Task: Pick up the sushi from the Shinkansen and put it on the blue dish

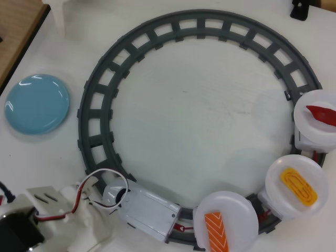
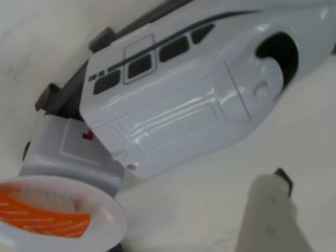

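The white Shinkansen (image 1: 148,210) stands on the grey ring track (image 1: 94,126) at the bottom, with its black-windowed nose (image 1: 115,193) pointing left. It fills the wrist view (image 2: 184,100). The car behind it carries a round white plate (image 1: 239,210) with the orange salmon sushi (image 1: 217,232), also seen low left in the wrist view (image 2: 44,212). The light-blue dish (image 1: 37,103) lies empty at the left, outside the track. My gripper (image 1: 89,220) is at the bottom left, just beside the train's nose. Only one pale finger (image 2: 270,210) shows, holding nothing.
Two more white plates follow along the track on the right, one with a yellow egg piece (image 1: 298,185) and one with a dark red tuna piece (image 1: 321,114). Red and black wires (image 1: 86,197) loop over the arm. A wooden edge (image 1: 18,37) lies at the top left.
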